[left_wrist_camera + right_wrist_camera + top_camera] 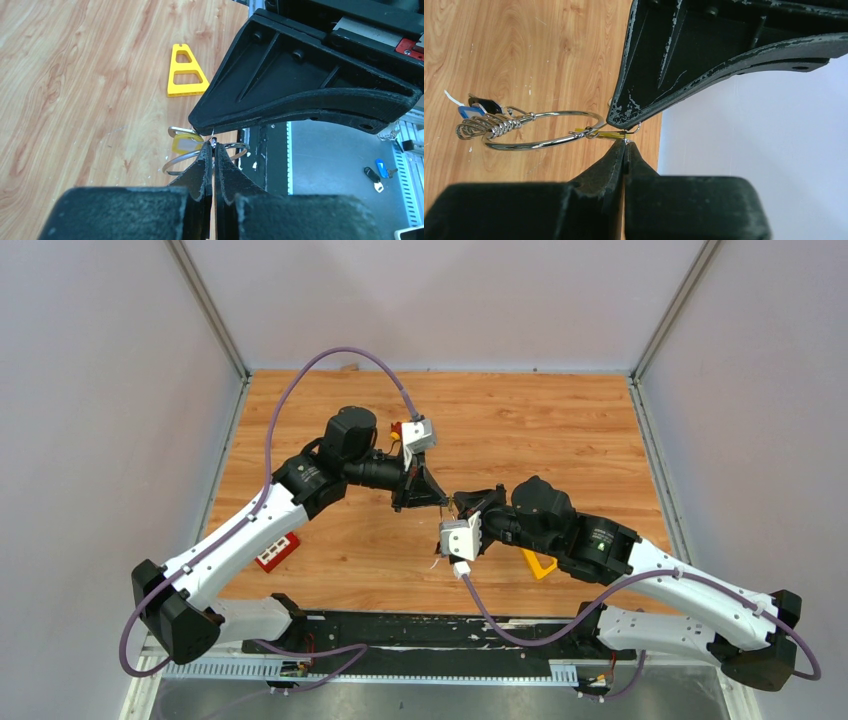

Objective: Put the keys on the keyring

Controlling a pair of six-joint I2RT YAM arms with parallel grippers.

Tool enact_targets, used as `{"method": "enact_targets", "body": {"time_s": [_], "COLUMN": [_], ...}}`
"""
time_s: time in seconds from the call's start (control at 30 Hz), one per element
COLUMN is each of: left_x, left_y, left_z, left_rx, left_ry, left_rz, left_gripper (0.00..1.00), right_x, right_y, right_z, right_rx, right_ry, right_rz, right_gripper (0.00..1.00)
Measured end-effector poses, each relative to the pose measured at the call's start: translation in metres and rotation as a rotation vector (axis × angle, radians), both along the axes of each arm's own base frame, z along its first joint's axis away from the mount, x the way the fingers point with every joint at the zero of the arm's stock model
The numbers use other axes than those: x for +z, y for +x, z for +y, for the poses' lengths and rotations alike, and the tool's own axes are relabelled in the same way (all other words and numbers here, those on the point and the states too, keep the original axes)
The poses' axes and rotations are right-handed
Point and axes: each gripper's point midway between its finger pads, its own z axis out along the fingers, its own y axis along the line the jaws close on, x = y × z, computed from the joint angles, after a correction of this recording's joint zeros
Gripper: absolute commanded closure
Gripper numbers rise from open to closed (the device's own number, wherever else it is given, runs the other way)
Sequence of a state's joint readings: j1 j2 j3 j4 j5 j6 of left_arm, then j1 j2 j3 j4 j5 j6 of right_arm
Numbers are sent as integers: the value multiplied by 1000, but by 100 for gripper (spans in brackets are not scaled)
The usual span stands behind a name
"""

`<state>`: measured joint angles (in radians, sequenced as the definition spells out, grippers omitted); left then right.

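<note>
**A:** Left gripper (213, 148): jaws fully together, pinching the keyring (176, 160) wire right at the tips. The ring runs out to both sides of the pinch.

**B:** Right one?

**A:** Right gripper (625, 144) is closed too, tips clamped on the yellow-tag key (591, 134), which is edge-on in its own wrist view. The two grippers meet tip to tip over the middle of the table (560, 420), fingers almost touching.

**B:** Key on the ring?

**A:** Can't tell. The tag sits just beside the ring wire at the pinch point, touching or nearly so. The threading is hidden behind the fingertips.

**B:** Rest of the bunch?

**A:** At the end of the ring away from both grippers. The black-head key (486, 106) and blue-tag key (471, 111) sit there together, joined through a coil of wire (499, 126). The ring is held up off the wood, roughly level.

**B:** Anything else around?

**A:** The yellow triangle (187, 89) lies flat on the table, well apart from the ring, partly under the right arm in the top view. A small red item (277, 552) lies beside the left arm, near the front left.
</note>
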<state>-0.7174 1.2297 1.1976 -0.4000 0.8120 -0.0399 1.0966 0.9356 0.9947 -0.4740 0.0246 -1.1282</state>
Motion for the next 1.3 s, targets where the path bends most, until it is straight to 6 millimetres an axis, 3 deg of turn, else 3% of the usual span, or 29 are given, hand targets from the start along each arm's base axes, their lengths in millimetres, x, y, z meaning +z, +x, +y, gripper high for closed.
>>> {"method": "enact_targets", "body": {"time_s": [1.3], "left_x": [1], "left_y": [1], "left_z": [3], "left_rx": [9], "left_ry": [-12], "left_rz": [-3], "left_gripper": [100], "right_x": [-10], "right_y": [-3], "right_z": [4], "right_rx": [26], "right_ry": [-20], "right_rz": [17], "right_gripper": [100]}}
